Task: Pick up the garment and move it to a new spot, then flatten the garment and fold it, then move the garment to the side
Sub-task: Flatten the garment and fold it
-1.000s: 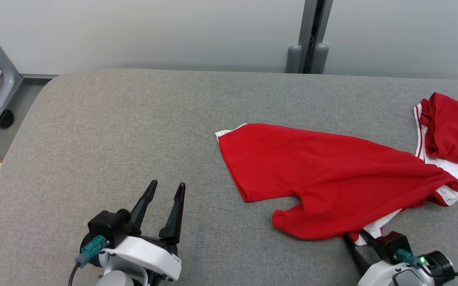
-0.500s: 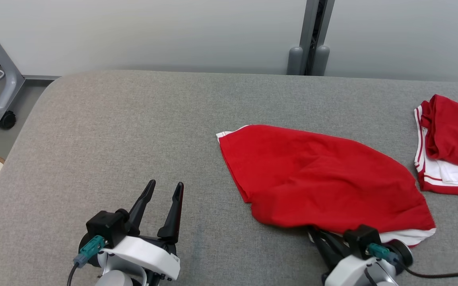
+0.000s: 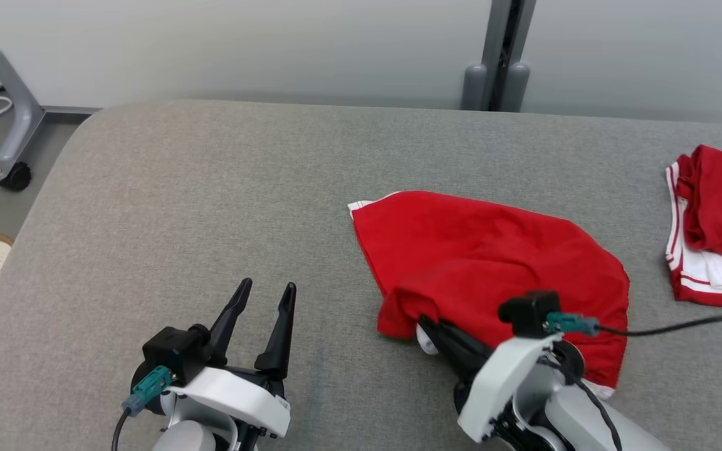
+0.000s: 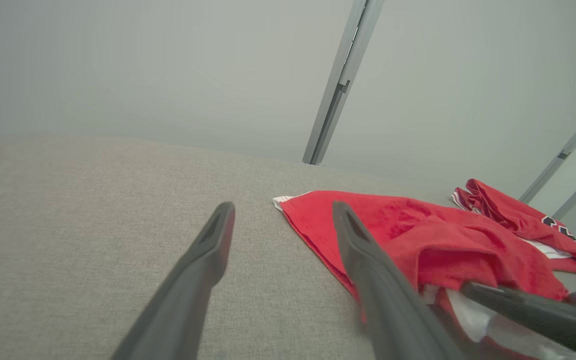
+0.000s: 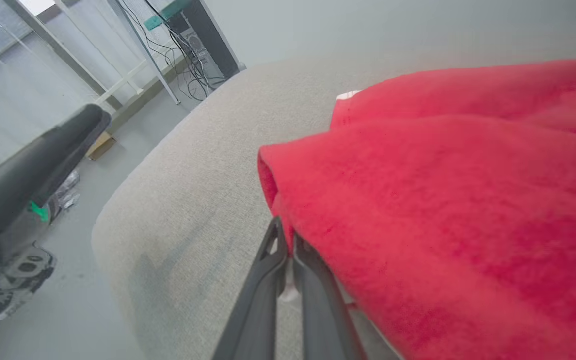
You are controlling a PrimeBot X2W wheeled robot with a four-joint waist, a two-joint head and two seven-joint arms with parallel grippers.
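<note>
Red garment (image 3: 492, 250) — white-edged

Two red garments (image 3: 486, 250) (image 3: 721, 213), two grippers (image 3: 267, 287) (image 3: 436, 332), one grey table (image 3: 179, 188).

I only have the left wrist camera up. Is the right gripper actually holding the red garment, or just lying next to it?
Observer: It is holding it. In the right wrist view the right gripper has its two fingers pressed together on a folded edge of the red garment.
Operator: From here it looks tangled with the other red piece behind it. Is it?
Observer: No. The head view shows a strip of bare table between it and the second red and white garment, so the two lie apart.
</note>
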